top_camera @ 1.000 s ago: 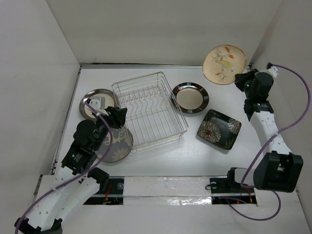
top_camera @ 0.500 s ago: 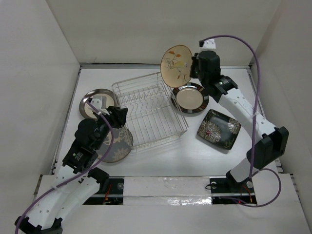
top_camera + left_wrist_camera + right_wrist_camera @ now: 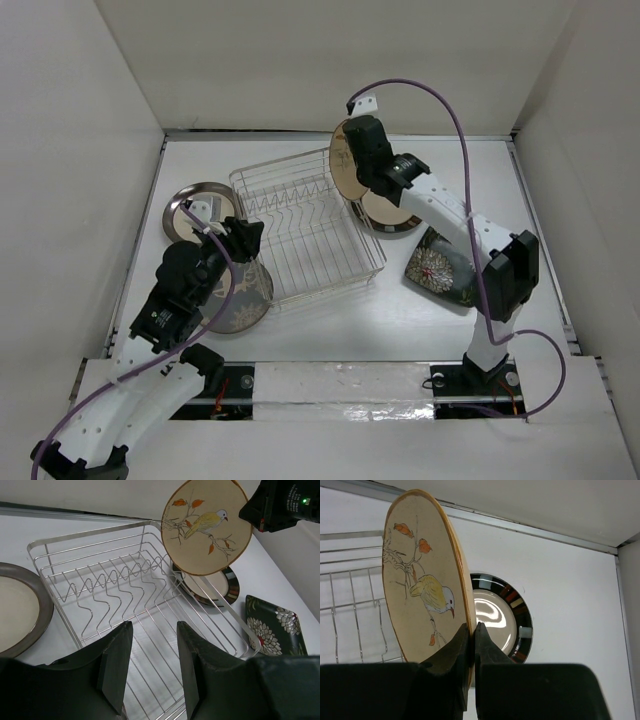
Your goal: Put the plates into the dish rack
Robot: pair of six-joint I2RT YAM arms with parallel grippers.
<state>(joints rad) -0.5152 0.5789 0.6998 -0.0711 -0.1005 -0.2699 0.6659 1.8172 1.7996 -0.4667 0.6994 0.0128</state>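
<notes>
My right gripper (image 3: 354,170) (image 3: 472,626) is shut on the rim of the tan round plate (image 3: 343,162) (image 3: 420,585) with a bird painted on it. It holds the plate upright on edge above the far right corner of the silver wire dish rack (image 3: 305,228) (image 3: 90,536). The plate also shows in the left wrist view (image 3: 207,527). The rack holds no plates. My left gripper (image 3: 245,234) (image 3: 154,625) is open and empty at the rack's near left side, over the grey plate (image 3: 245,297).
A dark-rimmed plate (image 3: 398,224) (image 3: 495,620) (image 3: 220,587) lies right of the rack, partly under my right arm. A second dark-rimmed plate (image 3: 190,205) (image 3: 20,607) lies left of the rack. The black floral plate (image 3: 440,270) (image 3: 272,627) lies at the right. White walls enclose the table.
My right arm has swung the tan plate from the far right corner leftwards to above the rack's right edge. The left arm has not moved.
</notes>
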